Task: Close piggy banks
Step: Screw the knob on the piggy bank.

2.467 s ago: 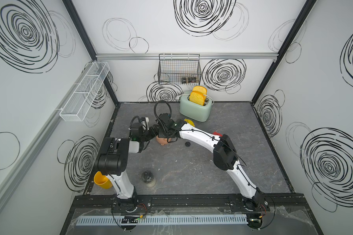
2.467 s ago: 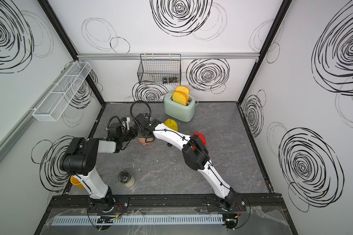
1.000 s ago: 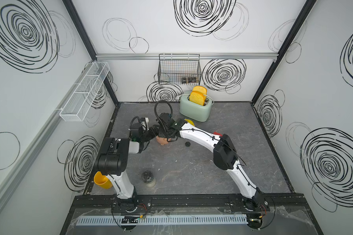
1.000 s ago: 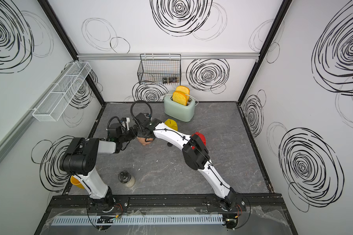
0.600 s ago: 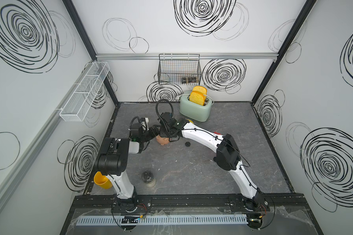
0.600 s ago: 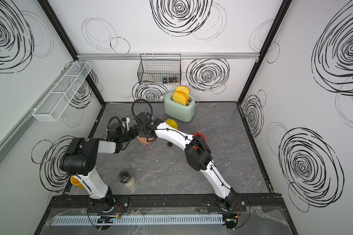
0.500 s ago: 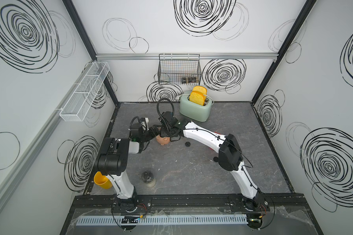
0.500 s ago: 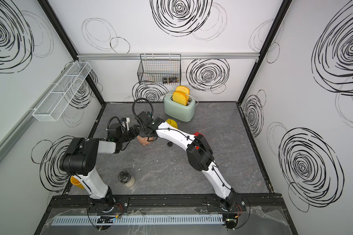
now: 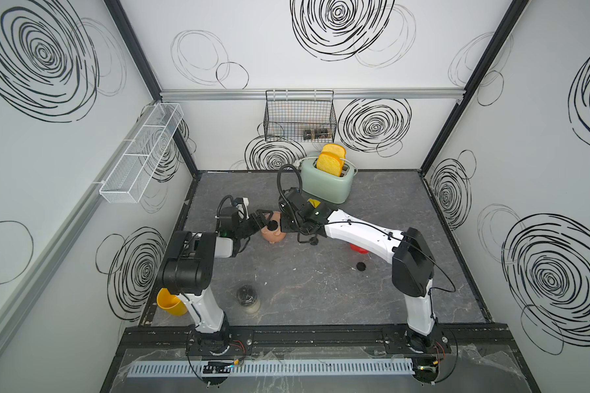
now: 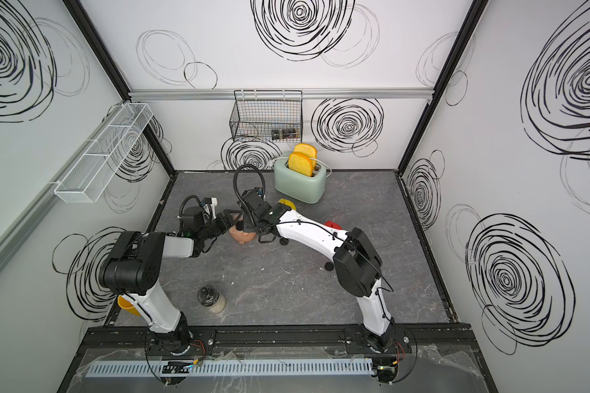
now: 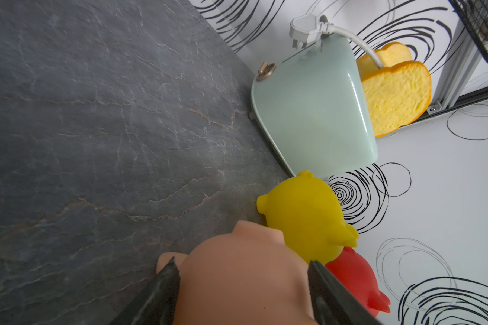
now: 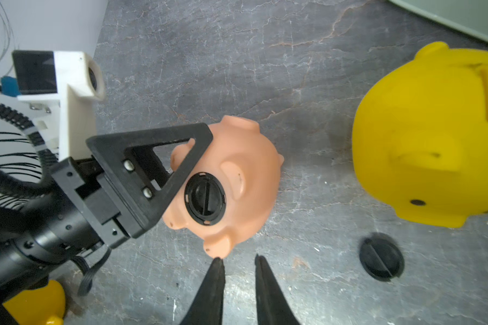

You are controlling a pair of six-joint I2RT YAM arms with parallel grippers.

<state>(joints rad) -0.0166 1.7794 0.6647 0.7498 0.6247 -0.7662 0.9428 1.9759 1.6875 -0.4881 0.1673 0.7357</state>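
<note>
**Pink pig's got its plug in**

I've got the left claw clamped on the pink piggy bank. It's lying belly-up on the table, a little way out in front of the toaster, with a black plug sitting in its belly hole. My right claw hangs just beside the pig's foot, jaws a crack apart, nothing in them. The yellow piggy bank stands just in front of the toaster, with a loose plug near it. The red piggy bank sits farther out from the toaster.

Red pig mostly hidden by the right arm, yellow pig largely covered by it, contents of the wire basket too small to be identified
</note>
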